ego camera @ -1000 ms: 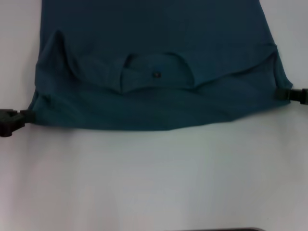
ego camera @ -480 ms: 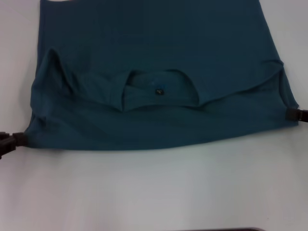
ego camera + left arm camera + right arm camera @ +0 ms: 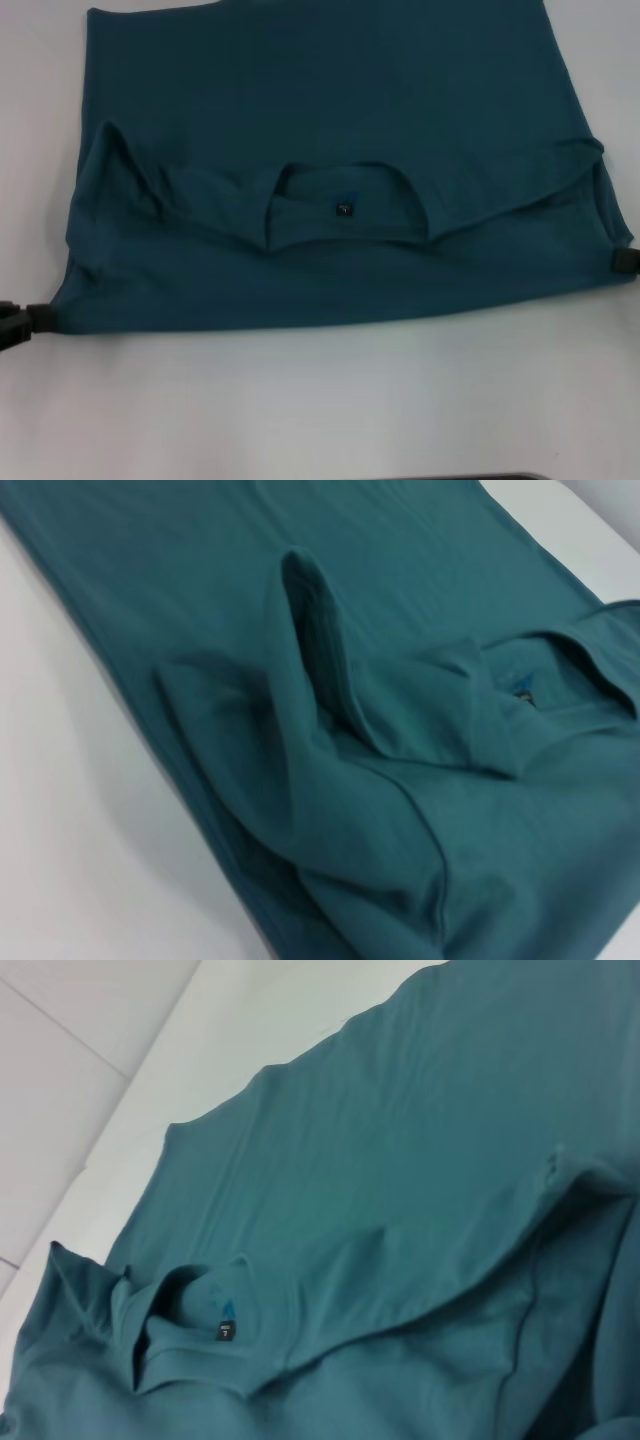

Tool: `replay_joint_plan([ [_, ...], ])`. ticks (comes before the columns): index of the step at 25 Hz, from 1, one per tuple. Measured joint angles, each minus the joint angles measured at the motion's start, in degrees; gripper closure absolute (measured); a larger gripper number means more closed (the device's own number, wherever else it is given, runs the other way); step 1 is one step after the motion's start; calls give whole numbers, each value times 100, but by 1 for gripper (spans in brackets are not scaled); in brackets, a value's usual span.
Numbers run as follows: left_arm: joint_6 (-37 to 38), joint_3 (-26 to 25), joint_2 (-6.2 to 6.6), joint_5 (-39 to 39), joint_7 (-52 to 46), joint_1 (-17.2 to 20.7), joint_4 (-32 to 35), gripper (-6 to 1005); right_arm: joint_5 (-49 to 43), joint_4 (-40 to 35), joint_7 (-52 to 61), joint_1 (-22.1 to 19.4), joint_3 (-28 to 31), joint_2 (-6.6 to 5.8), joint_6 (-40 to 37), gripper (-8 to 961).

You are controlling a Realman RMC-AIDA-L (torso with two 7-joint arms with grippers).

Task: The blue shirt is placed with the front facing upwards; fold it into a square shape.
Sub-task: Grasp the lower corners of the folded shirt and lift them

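Lying spread across the far half of the white table (image 3: 320,400), a dark teal-blue short-sleeved cotton T-shirt (image 3: 330,90) with ribbed round collar (image 3: 345,205) and small black neck label (image 3: 343,210), reaching toward the far edge and running nearly from the left edge to the right. Showing a first fold in hand: collar end doubled over onto the body, the folded edge running across the table's middle, parallel to the near edge, collar and label lying on top. Gripping at the near left corner of that fold, the left gripper (image 3: 35,318), low on the table beside the left edge, black tips touching the cloth; clamped on the fabric. Sitting at the right corner of the fold, hard against the table's right edge, the right gripper (image 3: 622,260), only a dark tip showing, touching the hem; closed on the cloth. Bunching up in a raised ridge near the left shoulder (image 3: 310,630), with a wrinkled flap toward the right sleeve (image 3: 560,1175). Judging progress: early to middle, one lengthwise fold laid but not smoothed, sleeves apparently tucked, a further fold probably remaining before any square shape.
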Motion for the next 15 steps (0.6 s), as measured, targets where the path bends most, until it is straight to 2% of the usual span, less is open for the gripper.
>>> replay_joint_plan([
  [15,189,-58,58,244,117,137,89,964,1,7,-236,-408,264,6,-420,932],
])
